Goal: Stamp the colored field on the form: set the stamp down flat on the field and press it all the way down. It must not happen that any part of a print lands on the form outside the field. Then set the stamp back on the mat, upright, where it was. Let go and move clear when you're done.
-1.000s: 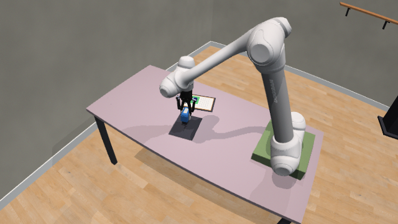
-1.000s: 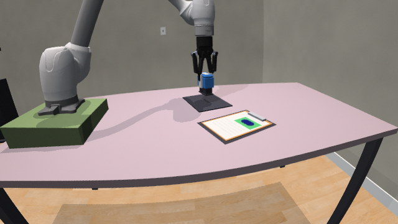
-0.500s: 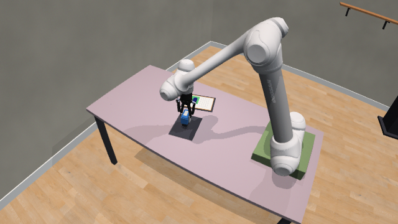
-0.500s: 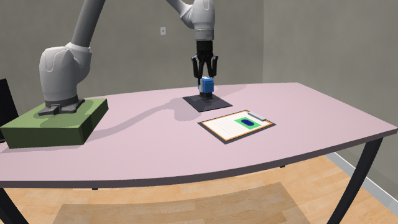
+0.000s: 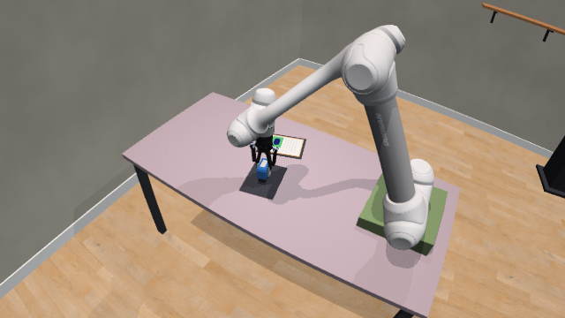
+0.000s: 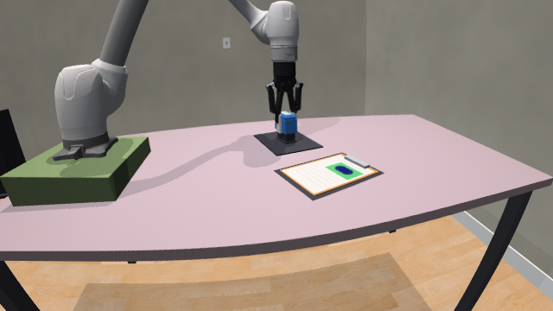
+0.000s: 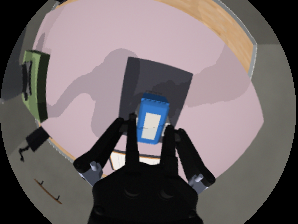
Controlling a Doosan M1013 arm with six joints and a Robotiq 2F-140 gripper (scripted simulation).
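Note:
The stamp (image 6: 287, 126) has a blue handle and a dark base. It stands upright on the dark mat (image 6: 289, 144), and I cannot tell whether its base touches the mat or hangs just above it. My gripper (image 6: 285, 116) comes straight down from above and is shut on the stamp's blue handle. In the top view the stamp (image 5: 262, 170) sits over the mat (image 5: 263, 181) under the gripper (image 5: 263, 162). The wrist view shows the blue stamp (image 7: 150, 120) between my fingers above the mat (image 7: 156, 92). The form on its clipboard (image 6: 328, 174) carries a green field (image 6: 344, 170) with a dark blue oval mark on it.
The arm's green base block (image 6: 75, 169) stands at the table's left end in the exterior view. The clipboard (image 5: 288, 145) lies just beyond the mat in the top view. The table edge runs near the clipboard's front.

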